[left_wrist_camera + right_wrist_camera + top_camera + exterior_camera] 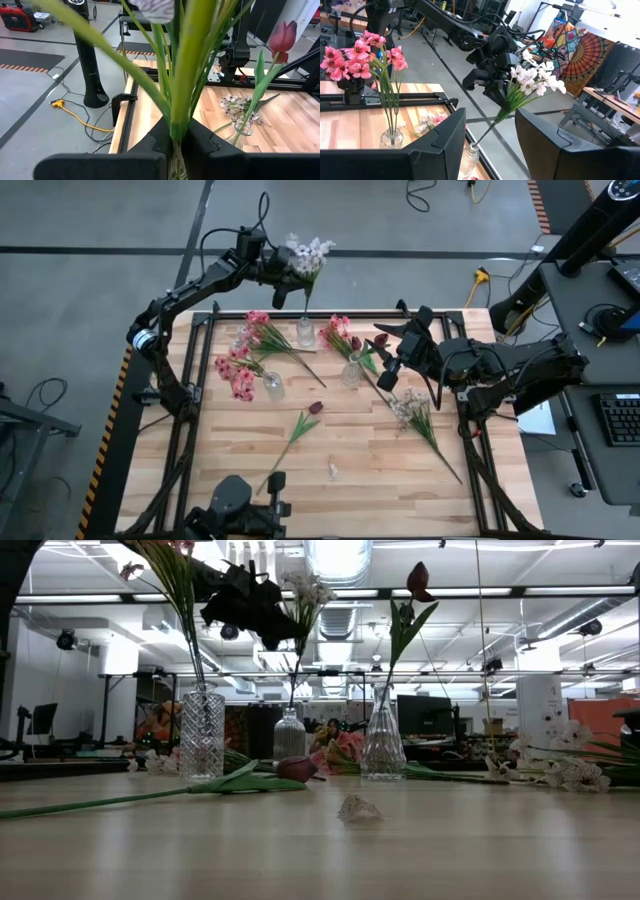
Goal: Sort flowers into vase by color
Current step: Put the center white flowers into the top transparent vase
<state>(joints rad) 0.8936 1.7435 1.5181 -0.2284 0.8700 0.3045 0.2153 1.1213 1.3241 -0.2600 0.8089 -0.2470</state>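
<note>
My left gripper (283, 275) is at the table's far edge, shut on a white-lilac flower (310, 253). The flower's stalk runs down into the middle glass vase (305, 332). A vase (272, 386) at the left holds pink flowers, and a vase (351, 372) at the right holds a dark red tulip (418, 580). More pink flowers (262, 330) lie flat between the vases. A tulip (303, 423) and a white flower (415, 412) lie on the boards. My right gripper (386, 366) hangs open beside the tulip vase, with nothing between its fingers. My left gripper pinches the white-lilac flower's green stalk (177, 131) between its two fingers, just below where the leaves spread. The fingers come nearly level from the table's left side and lie across the stalk. The flower stands slanted, its lower end in the neck of the middle vase (471, 150).
The three vases stand close together in the far half of the table. Black clamps and the frame rail (330, 312) run along the far edge. The near half of the wooden top (380, 480) holds a small scrap (358, 808) and the stalks of the lying tulip and white flower.
</note>
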